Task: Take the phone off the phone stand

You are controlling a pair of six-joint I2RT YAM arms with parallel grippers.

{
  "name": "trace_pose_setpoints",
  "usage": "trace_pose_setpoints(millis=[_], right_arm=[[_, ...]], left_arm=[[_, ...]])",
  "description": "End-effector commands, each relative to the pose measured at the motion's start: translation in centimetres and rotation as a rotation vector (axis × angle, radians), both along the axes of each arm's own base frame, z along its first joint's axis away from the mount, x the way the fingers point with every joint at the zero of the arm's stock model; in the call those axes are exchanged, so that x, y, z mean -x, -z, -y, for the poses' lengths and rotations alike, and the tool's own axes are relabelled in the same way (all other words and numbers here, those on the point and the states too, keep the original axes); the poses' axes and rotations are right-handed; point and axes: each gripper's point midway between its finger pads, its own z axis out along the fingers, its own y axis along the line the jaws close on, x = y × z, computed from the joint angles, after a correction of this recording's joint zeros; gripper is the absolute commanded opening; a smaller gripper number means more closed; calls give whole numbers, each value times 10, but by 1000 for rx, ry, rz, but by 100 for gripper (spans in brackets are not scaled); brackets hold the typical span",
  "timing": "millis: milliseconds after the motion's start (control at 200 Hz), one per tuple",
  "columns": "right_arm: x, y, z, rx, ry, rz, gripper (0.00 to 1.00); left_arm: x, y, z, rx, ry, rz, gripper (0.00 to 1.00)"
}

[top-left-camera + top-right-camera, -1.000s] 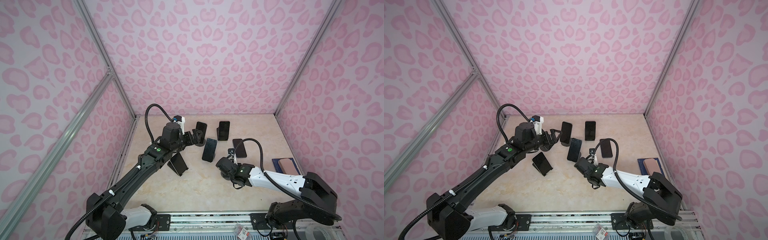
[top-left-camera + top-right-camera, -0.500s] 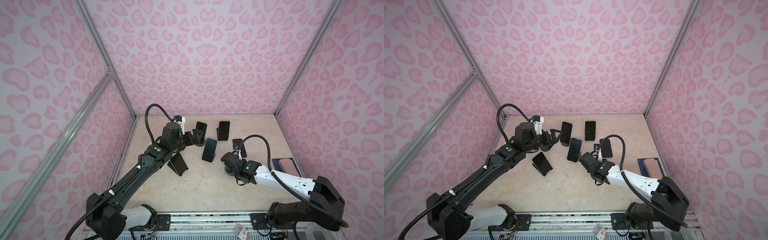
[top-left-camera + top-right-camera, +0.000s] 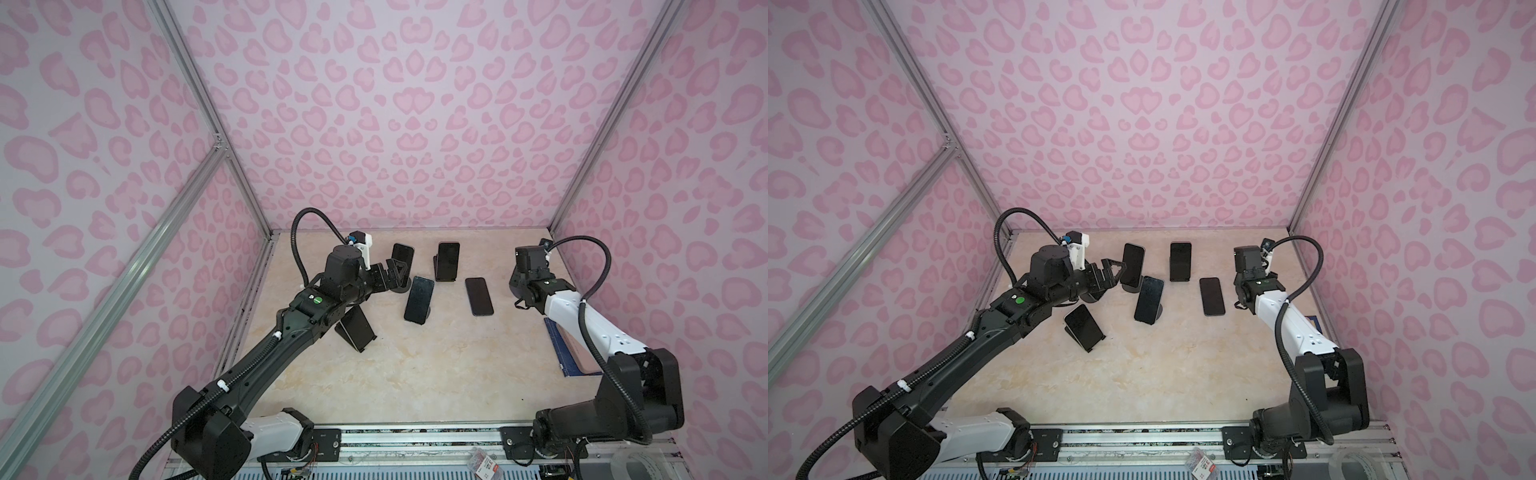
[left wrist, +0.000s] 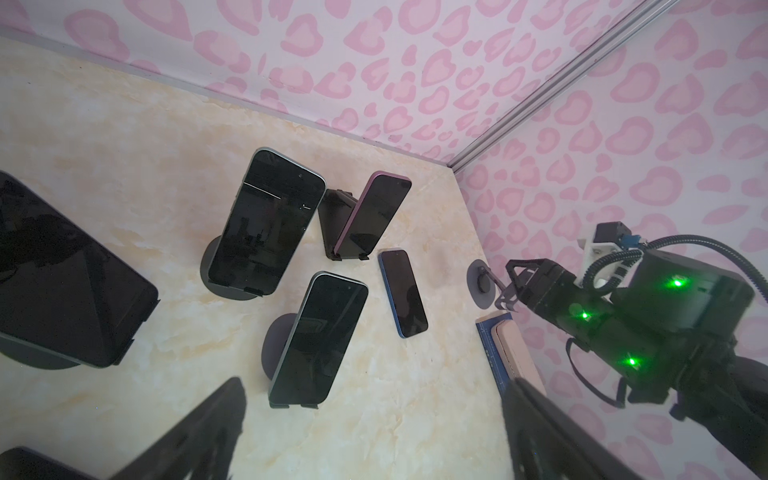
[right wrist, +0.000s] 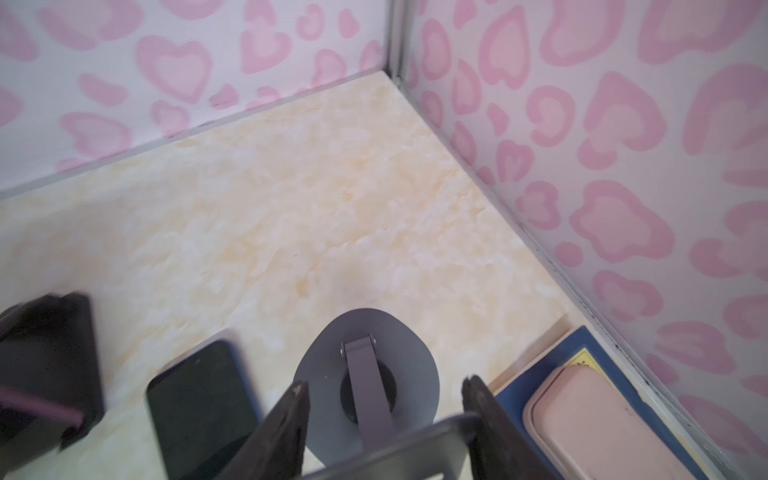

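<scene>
The left hand (image 3: 1116,274), jaws wide apart, hovers high up, well short of the slim black phone (image 3: 1133,259), which leans on a dark round-based stand (image 3: 1130,287) at the rear left of the cream marbled desk (image 3: 1163,374). It should straddle the phone's long edges, close squarely and lift along the cradle, lest the stand tip. The right hand (image 5: 384,388) is clamped on a grey round-based stand (image 5: 328,353), with no phone on it, near the right wall.
</scene>
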Motion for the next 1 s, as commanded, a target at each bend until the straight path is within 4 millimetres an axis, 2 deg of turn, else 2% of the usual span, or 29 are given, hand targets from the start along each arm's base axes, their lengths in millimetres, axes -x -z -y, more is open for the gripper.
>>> trace_pose_setpoints(millis=[0,140,295,490,635,705,765,885,995], right_arm=[[-12,4,28,-5,69,4,55],[-22,28,59,-31,163,-30,55],[-20,49,85,-39,243,-79,54],[-19,77,99,-86,287,-179,55],[-18,96,100,-103,293,-217,58],[-18,105,100,-111,289,-242,61],[-17,113,100,-128,295,-270,68],[-16,104,97,-136,282,-252,81],[-17,75,94,-141,257,-191,91]], left_arm=[[0,-7,3,22,9,20,99],[0,-7,3,25,11,19,100],[-1,-5,5,28,14,10,100],[-2,-1,7,27,20,-3,100],[-1,-1,7,30,20,-5,100],[-1,0,8,30,23,-8,100],[-2,2,7,27,21,-10,100],[-3,3,7,22,20,-12,99],[-2,0,7,23,20,-5,100]])
